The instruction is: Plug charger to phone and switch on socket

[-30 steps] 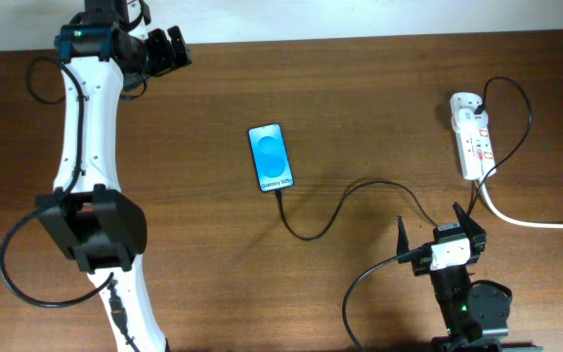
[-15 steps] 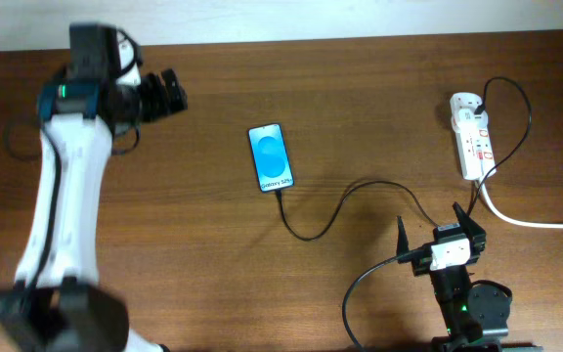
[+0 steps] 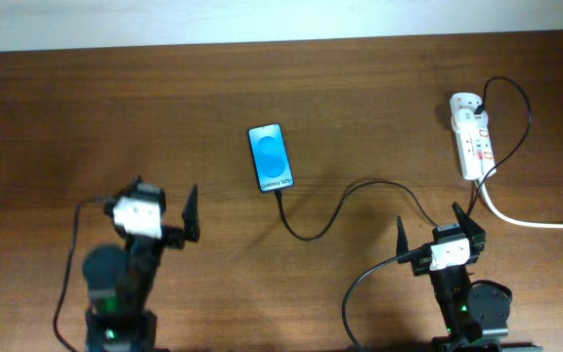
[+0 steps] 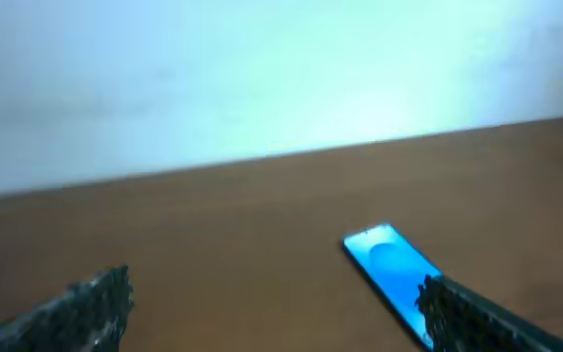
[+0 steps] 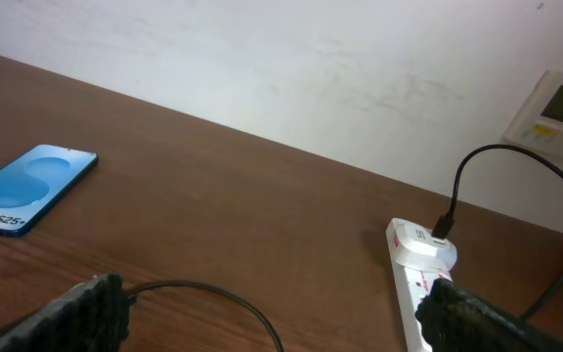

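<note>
The phone lies face up at the table's middle, its blue screen lit; it also shows in the left wrist view and the right wrist view. The charger cable meets the phone's lower edge, curves right across the table and loops up into the far end of the socket, a white strip at the far right. My left gripper is open and empty, below and left of the phone. My right gripper is open and empty over the cable, below the socket.
The socket's thick white cord runs off the right edge of the table. A white wall panel hangs behind the socket. A pale wall backs the far table edge.
My left arm has swung from the far left corner down to the front left of the table, its gripper now facing the far wall. The right arm, phone and cable have not moved.
</note>
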You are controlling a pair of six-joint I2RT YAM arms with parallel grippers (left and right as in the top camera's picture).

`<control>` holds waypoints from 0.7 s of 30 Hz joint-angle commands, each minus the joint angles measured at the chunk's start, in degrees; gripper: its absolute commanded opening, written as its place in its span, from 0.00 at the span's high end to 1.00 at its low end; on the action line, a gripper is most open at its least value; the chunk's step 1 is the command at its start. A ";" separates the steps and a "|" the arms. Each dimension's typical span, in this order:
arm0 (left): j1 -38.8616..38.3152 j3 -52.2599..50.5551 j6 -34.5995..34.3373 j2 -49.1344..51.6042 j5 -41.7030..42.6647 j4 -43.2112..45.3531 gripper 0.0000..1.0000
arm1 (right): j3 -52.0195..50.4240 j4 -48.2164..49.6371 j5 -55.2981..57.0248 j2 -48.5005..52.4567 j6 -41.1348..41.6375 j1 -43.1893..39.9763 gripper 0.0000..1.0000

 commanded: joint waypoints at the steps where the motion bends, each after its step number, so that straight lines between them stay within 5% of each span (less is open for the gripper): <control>1: -0.09 -7.91 5.09 -9.70 -1.90 2.62 0.01 | -0.42 -0.07 -0.52 -0.48 0.26 0.37 0.01; 11: -0.13 -13.99 5.14 -21.88 -5.55 0.79 0.01 | -0.42 -0.07 -0.52 -0.48 0.26 0.37 0.02; 21: -0.13 -13.99 5.14 -32.04 -5.51 -16.98 0.01 | -0.42 -0.07 -0.52 -0.48 0.26 0.37 0.02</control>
